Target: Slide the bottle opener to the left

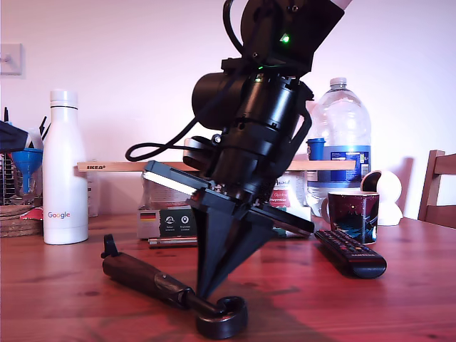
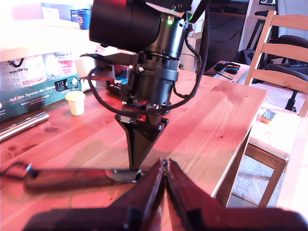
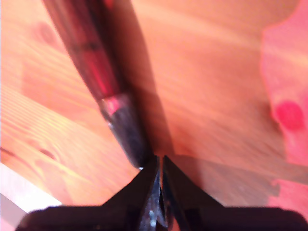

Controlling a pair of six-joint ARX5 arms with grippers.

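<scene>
Dark brown wood and black metal: the bottle opener (image 1: 167, 287) lies flat on the worktop (image 1: 399, 306), handle toward the exterior view's left, ring head nearest the camera. My second gripper (image 1: 206, 291) stands almost upright over it, fingers pressed together into one point, and that point sits right at the neck where handle meets head. In the second wrist view the closed tip (image 3: 157, 166) is touching or just beside the metal shank of the opener (image 3: 103, 82); I cannot tell which. My first gripper (image 2: 165, 168) hangs back, its fingers shut too with nothing between them, looking across the worktop at the other arm.

I judge this the contact step: the pusher is set and the slide itself is about to be made. The next move calls for a low, steady sideways push toward the exterior view's left, keeping the tip down so it doesn't ride over the neck. The remote control (image 1: 350, 251) and the mug (image 1: 354, 214) sit well apart, out of the way.
</scene>
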